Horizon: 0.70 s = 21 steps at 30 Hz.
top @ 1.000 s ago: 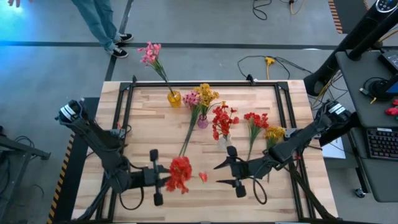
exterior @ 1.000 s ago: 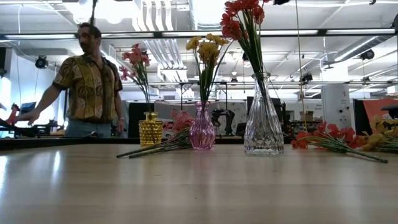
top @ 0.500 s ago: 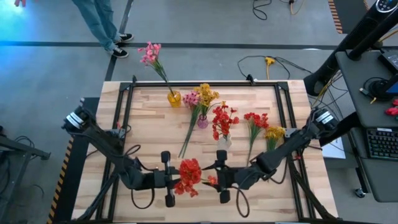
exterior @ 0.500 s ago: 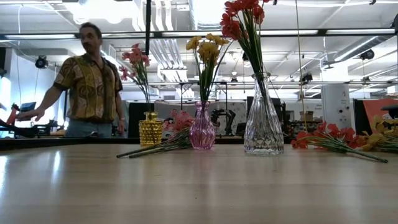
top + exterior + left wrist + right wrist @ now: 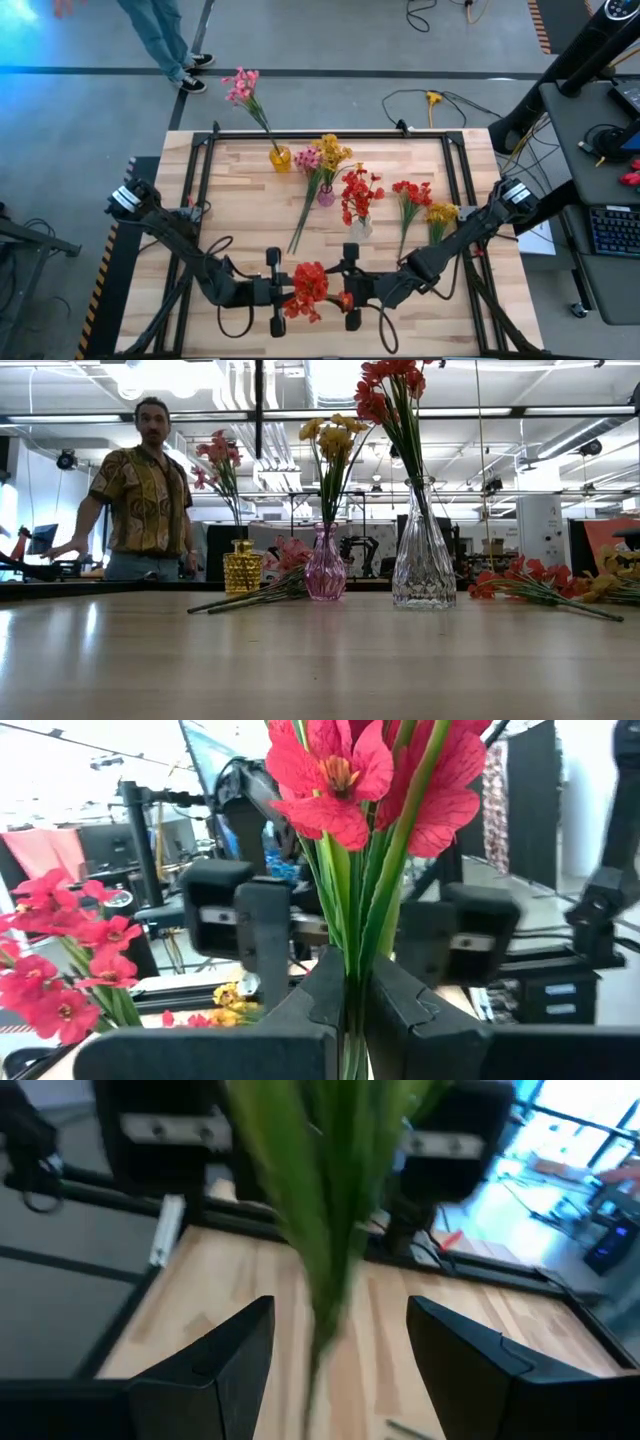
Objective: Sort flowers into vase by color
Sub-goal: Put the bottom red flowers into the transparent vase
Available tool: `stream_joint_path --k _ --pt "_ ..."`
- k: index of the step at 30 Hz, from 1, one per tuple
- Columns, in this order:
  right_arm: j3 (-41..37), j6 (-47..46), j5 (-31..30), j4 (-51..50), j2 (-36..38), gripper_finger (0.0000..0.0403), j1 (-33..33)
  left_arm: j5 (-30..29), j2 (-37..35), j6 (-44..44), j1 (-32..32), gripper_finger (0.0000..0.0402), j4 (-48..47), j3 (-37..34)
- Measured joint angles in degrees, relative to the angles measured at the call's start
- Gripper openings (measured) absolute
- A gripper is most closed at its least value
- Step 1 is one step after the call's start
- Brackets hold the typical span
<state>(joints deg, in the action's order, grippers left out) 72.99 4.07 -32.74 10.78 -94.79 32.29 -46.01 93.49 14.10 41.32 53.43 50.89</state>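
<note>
A red flower spray (image 5: 308, 288) is up between my two grippers near the table's near edge; its blossoms (image 5: 345, 770) top a bundle of green stems. My left gripper (image 5: 289, 293) is shut on those stems. My right gripper (image 5: 341, 287) faces it from the right, open, with the stems (image 5: 318, 1220) standing between its fingers, apart from them. A yellow vase (image 5: 280, 157) holds pink flowers, a pink vase (image 5: 326, 196) holds yellow ones, and a clear vase (image 5: 360, 228) holds red ones. My left gripper pinches the bundle of green stems (image 5: 351, 982) below the blossoms between its two fingers (image 5: 318, 1005). It comes level from the table's left, with the fingers across the stems. The spray stands upright in the hold, blossoms on top; its lower end is hidden by the fingers.
A loose pink flower (image 5: 304, 205) lies by the pink vase, its stem running toward the near edge. Red (image 5: 408, 198) and yellow (image 5: 440, 214) sprays lie on the table's right part. A person (image 5: 140, 490) stands beyond the far edge.
My left gripper has carried the red spray toward the table's right, staying shut on it. My right gripper has moved left toward it, and its open fingers now stand around the stems.
</note>
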Motion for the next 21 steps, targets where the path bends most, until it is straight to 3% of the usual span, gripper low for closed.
stream_joint_path --k 12,21 --pt "0.37 0.55 0.2 0.64 -0.04 0.0218 -0.04 -0.01 0.13 0.14 -0.38 0.0003 0.85 0.0" --pt "0.4 0.66 0.19 0.68 -0.03 0.0164 -0.67 0.04 0.13 0.16 -1.3 0.0003 2.07 0.0"
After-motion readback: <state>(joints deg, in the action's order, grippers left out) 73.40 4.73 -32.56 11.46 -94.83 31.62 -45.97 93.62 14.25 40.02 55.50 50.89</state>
